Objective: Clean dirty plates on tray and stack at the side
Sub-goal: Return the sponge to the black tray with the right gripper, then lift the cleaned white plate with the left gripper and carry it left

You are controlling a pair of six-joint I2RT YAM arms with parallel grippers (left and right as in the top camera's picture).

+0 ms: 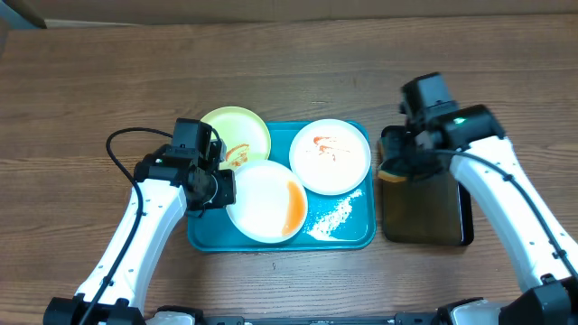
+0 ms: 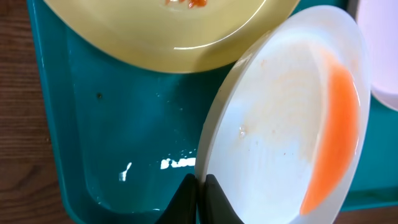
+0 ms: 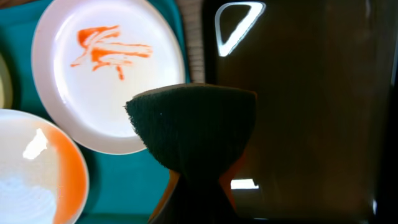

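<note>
- Overhead: three plates on the tray (image 1: 361, 236): yellow plate (image 1: 237, 134) at far left, smeared white plate (image 1: 330, 155) at far right, orange-banded plate (image 1: 266, 200) nearest.
- Same view: left gripper (image 1: 223, 188) clenched on the orange-banded plate's left rim; right gripper (image 1: 397, 168) over the black tray (image 1: 433, 212), grasping a sponge (image 1: 388, 177).
- Left wrist: fingers (image 2: 186, 196) pinched tight on that rim, above the wet tray floor.
- Right wrist: dark sponge clamped at the black tray's left edge, beside the smeared white plate.

The wooden bench (image 1: 271, 63) carries 2 trays side by side: the teal tray (image 1: 357, 236) near its middle, a narrower black tray (image 1: 433, 217) just right of it.
</note>
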